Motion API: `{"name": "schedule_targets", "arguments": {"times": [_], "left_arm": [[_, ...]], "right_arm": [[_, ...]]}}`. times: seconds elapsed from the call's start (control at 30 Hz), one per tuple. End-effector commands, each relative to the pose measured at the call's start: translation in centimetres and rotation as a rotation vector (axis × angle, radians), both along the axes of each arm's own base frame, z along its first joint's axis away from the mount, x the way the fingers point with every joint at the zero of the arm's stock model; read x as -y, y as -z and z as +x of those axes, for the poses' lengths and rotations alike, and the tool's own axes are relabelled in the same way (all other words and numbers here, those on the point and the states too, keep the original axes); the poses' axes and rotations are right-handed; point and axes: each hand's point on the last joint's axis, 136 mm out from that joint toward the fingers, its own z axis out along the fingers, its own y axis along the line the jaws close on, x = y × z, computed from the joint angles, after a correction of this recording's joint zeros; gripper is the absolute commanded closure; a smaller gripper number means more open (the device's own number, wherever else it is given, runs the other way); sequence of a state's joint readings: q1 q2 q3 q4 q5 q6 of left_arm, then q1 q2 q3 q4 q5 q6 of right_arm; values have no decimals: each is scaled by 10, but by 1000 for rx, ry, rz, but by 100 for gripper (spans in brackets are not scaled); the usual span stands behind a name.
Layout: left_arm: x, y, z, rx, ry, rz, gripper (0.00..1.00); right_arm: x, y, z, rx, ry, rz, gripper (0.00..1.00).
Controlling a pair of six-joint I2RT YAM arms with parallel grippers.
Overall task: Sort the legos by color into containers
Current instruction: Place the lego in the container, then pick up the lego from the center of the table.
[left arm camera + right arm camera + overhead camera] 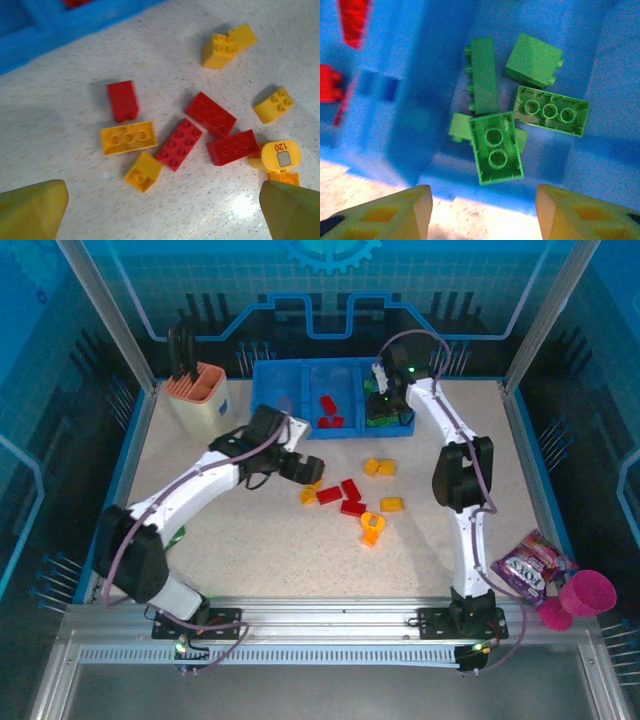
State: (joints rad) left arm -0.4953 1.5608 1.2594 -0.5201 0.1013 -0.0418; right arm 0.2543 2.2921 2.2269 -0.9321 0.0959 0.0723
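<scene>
L gripper (pixel 161 212) spread wide over speckled surface (pixel 60 150); bare patch btwn its fingertips (pixel 30 210), nearest obstacle a small yellow brick (pixel 143 171) just ahead. Past it three red bricks (pixel 178 144) lie packed close, hardly finger room btwn them. Further right a lone yellow brick (pixel 273 105) has bare surface all round. Wide free strip along near edge of surface. R gripper (pixel 484 215), jaws apart, hangs at near wall of long blue plastic tray (pixel 420 110); right compartment beyond crowded w/ green bricks (pixel 496 145), some overlapping, little floor left. R arm (pixel 460 470) arches over that end. Cream-and-salmon utensil holder (pixel 197 398) w/ black handles stands just beside tray's left end, blocking approach there.
</scene>
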Motion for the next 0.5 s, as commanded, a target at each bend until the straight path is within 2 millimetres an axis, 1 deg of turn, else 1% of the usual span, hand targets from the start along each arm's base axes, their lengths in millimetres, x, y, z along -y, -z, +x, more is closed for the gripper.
{"name": "schedule_targets", "arguments": {"times": [0.0,0.1,0.13,0.2,0.27,0.33,0.47], "left_arm": [[40,4,13,62,81,23,1],[71,22,16,61,139,50,2],[80,28,17,58,157,51,2],[94,37,21,52,172,56,4],[106,45,27,45,185,65,5],[116,52,32,46,196,71,6],[133,64,43,52,216,89,7]], "right_arm": [[-3,-64,-14,115,-5,87,40],[1,-88,-37,146,-2,110,38],[4,-93,-45,152,4,113,37],[12,-105,-64,165,20,129,36],[18,-110,-85,173,32,151,34],[25,-110,-104,172,43,158,33],[40,-102,-138,155,68,166,32]]}}
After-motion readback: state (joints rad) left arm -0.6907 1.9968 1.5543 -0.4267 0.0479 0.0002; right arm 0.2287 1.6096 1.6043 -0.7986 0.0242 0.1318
